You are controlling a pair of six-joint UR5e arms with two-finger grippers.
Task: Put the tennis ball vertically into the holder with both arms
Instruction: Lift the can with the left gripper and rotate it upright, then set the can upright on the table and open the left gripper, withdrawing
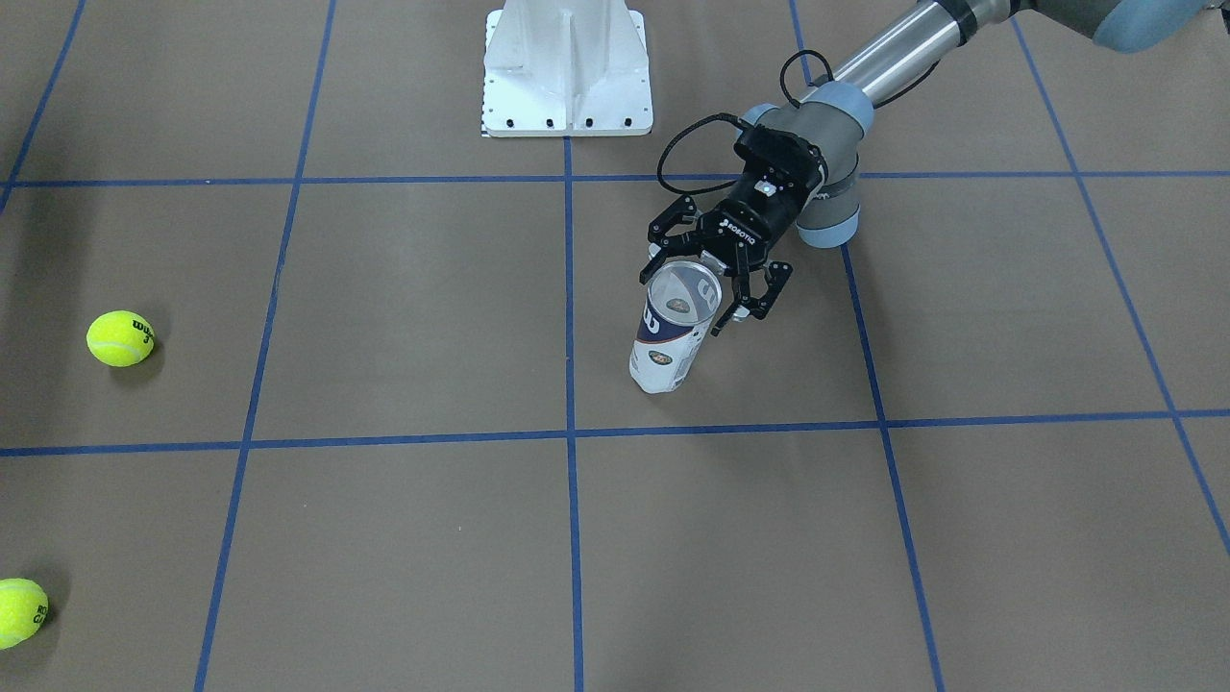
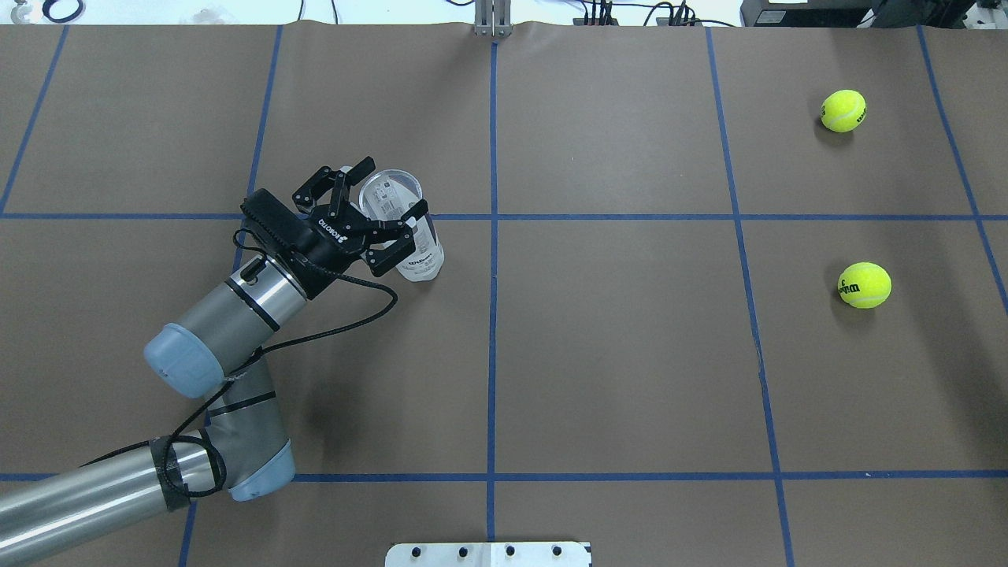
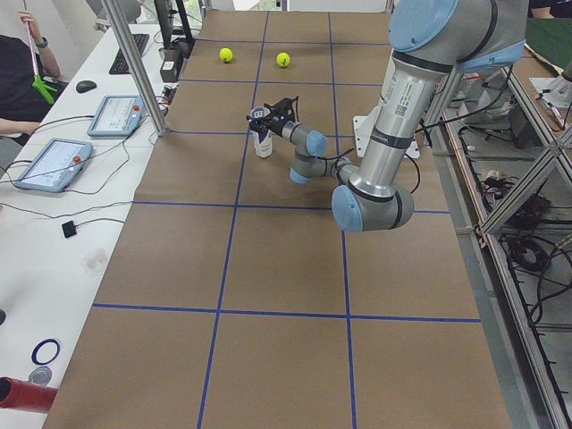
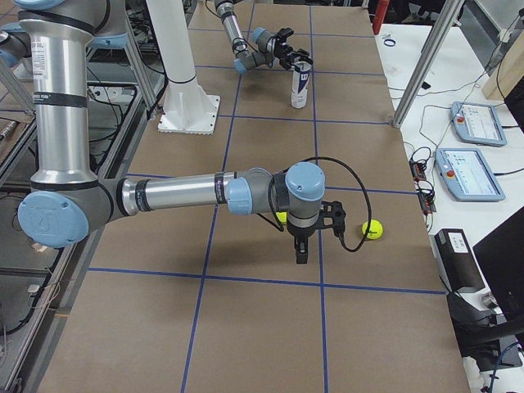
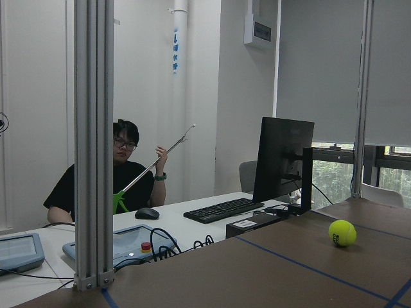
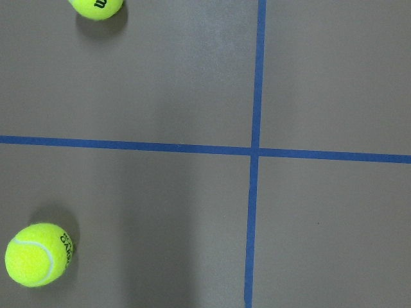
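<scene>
So that a ball (image 1: 120, 338) can drop in, left gripper (image 1: 697, 293) straddles the upright holder (image 1: 668, 351) (clamp unclear) near the middle of the table.

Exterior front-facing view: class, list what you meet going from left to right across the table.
In order: tennis ball at the bottom edge → tennis ball higher up → white pedestal base → holder → left arm. The left pincer straddles the holder, so it is left out.
</scene>
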